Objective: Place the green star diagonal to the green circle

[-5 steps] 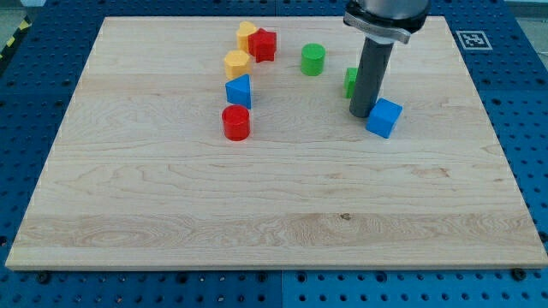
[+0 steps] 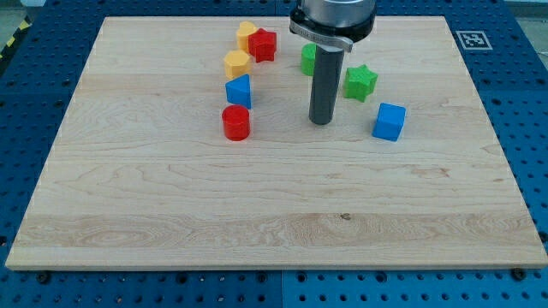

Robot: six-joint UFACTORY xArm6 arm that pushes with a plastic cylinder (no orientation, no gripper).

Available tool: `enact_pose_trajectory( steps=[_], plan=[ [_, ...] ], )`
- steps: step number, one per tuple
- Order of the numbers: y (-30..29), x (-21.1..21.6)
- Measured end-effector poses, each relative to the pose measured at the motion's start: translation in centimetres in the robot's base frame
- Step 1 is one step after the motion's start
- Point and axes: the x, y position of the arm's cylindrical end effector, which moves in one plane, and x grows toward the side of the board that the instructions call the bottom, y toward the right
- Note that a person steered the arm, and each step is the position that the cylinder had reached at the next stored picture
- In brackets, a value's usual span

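Note:
The green star (image 2: 360, 82) lies on the wooden board right of centre near the view's top. The green circle (image 2: 307, 59) stands up and left of it, partly hidden behind my rod. My tip (image 2: 321, 121) rests on the board below the circle and to the lower left of the star, a short gap from both.
A blue cube (image 2: 390, 121) sits below and right of the star. At the left stand a red cylinder (image 2: 235, 123), a blue block (image 2: 239, 91), two yellow blocks (image 2: 237, 62) (image 2: 247, 35) and a red block (image 2: 263, 44). The board's (image 2: 171, 214) top edge is close behind.
My tip has slid left, from beside the blue cube to below the green circle. The green star, half hidden by the rod before, now shows fully.

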Motion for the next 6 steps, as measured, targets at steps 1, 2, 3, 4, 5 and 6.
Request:
enact_pose_trajectory(
  steps=[1, 2, 3, 4, 5, 6],
  plan=[
    [1.5, 2.9],
    [5.7, 5.0],
    [12.3, 4.9],
    [17.2, 1.1],
    [16.8, -5.5],
    [13.5, -10.7]
  ],
)
